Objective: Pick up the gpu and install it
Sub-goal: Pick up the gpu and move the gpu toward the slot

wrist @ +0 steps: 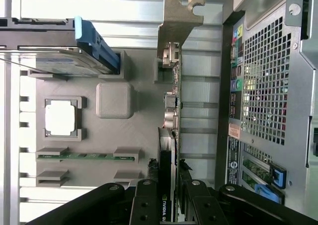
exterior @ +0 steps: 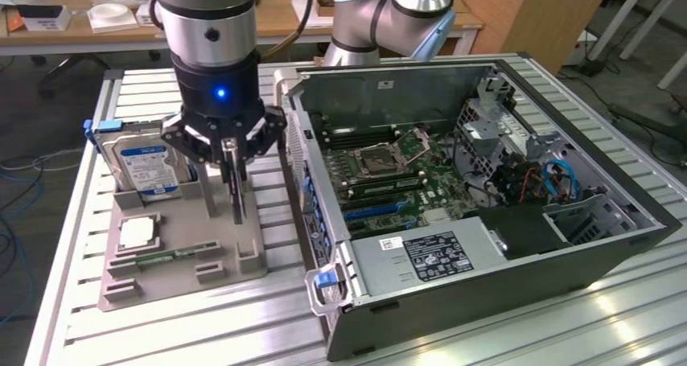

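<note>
The gripper (exterior: pixel 230 166), jaws closed narrowly on the gpu (exterior: pixel 237 201), is probably risking twisting it against the holder (exterior: pixel 172 281) if gripped off-centre.

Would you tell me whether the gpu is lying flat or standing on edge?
On edge: the gpu shows as a slim vertical strip held in the gripper.

Support: a silver slatted aluminium table (exterior: pixel 161 334), its ribs run in parallel.
Exterior view's left: a grey moulded plastic holder plate (exterior: pixel 183 281) is laid flat on the slats.
Exterior view's right: a black open metal computer case (exterior: pixel 516 273) is laid on its side, just beside the plate.
</note>
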Robot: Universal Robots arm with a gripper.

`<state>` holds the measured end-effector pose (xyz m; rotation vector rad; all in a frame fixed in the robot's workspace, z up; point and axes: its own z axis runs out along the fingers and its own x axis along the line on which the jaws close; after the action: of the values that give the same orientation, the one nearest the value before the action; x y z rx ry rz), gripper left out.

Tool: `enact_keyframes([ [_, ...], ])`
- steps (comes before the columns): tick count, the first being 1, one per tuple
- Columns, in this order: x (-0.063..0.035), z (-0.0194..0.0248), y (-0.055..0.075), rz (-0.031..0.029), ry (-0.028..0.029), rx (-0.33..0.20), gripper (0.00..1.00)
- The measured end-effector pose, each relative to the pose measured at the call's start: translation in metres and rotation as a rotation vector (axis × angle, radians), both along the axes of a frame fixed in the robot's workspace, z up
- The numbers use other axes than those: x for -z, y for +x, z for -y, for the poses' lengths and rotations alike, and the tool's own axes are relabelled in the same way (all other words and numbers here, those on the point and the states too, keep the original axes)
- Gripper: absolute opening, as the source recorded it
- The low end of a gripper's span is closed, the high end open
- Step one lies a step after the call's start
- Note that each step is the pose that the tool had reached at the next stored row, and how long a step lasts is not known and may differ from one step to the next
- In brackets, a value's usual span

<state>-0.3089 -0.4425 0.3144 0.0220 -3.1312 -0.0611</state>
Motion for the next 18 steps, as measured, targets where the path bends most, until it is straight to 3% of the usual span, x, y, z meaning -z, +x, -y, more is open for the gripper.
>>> enact_keyframes([
  [18,-0.0093,0.0000,0.0000,0.0000,0.0000,0.000,0.26],
])
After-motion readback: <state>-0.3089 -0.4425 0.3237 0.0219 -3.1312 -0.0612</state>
